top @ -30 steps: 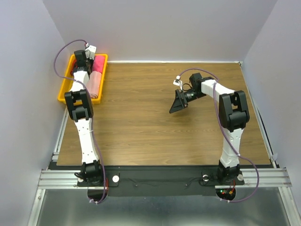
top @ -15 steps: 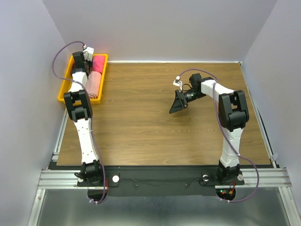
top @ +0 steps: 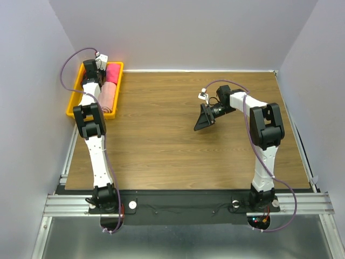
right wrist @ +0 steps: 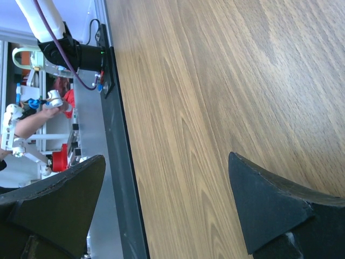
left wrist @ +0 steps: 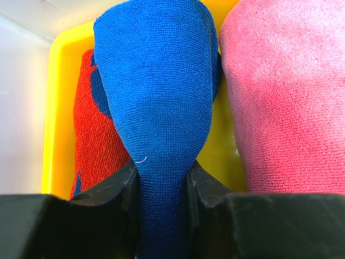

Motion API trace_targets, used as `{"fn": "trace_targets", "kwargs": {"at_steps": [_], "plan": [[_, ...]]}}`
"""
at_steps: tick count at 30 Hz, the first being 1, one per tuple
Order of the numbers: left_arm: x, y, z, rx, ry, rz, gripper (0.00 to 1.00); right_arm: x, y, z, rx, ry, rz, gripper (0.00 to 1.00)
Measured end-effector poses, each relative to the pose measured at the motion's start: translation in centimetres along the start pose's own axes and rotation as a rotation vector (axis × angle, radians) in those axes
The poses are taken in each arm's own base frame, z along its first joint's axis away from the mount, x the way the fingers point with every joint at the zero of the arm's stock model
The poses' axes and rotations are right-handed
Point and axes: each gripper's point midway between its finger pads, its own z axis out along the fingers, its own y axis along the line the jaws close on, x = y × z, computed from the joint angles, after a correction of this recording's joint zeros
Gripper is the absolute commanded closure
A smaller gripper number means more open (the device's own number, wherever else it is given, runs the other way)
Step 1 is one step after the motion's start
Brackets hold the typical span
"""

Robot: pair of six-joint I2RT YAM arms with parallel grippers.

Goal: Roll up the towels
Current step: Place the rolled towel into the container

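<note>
The royal blue towel [left wrist: 161,108] is pinched between the fingers of my left gripper [left wrist: 161,183], which is shut on it inside the yellow tray [left wrist: 54,108]. In the top view the left gripper [top: 91,69] is at the tray's far end and the arm hides the blue towel. The hot pink towel [top: 114,72] lies at the tray's far right and shows close by in the left wrist view [left wrist: 285,97]. The pale pink towel [top: 109,97] lies nearer in the tray. My right gripper [top: 205,120] is open and empty above the wooden table; it also shows in the right wrist view [right wrist: 167,162].
An orange-red cloth [left wrist: 94,124] lies in the tray left of the blue towel. The yellow tray [top: 74,102] stands at the table's far left corner, beside the left wall. The wooden table [top: 178,145] has a black front edge [right wrist: 121,162].
My left gripper has shifted slightly to the left at the far end of the tray. The right arm has barely moved.
</note>
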Motion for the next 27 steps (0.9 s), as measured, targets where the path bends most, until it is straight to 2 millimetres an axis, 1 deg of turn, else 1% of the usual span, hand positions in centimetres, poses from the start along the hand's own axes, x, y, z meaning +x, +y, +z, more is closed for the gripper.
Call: {"fn": "trace_targets", "kwargs": {"at_steps": [2,3,4,19,20,21,22,27], "plan": [[0.0,0.0,0.0,0.002,-0.001,0.002,0.54,0.0,0.0,0.0,0.000,0.000,0.000,0.00],[-0.1,0.0,0.0,0.002,-0.002,0.002,0.48,0.0,0.0,0.0,0.000,0.000,0.000,0.00],[-0.1,0.0,0.0,0.004,-0.003,0.004,0.46,0.0,0.0,0.0,0.000,0.000,0.000,0.00],[-0.6,0.1,-0.5,0.012,-0.006,0.012,0.43,0.0,0.0,0.0,0.000,0.000,0.000,0.00],[-0.6,0.1,-0.6,0.013,-0.005,0.013,0.41,0.0,0.0,0.0,-0.001,0.000,0.000,0.00],[-0.7,0.1,-0.7,0.013,-0.003,0.015,0.26,0.0,0.0,0.0,-0.001,0.000,0.000,0.00],[-0.8,0.2,-0.9,0.013,-0.003,0.018,0.23,0.0,0.0,0.0,-0.001,0.000,0.000,0.00],[-2.1,1.0,-1.7,0.000,-0.021,0.026,0.22,0.0,0.0,0.0,-0.003,-0.001,0.000,0.00]]}}
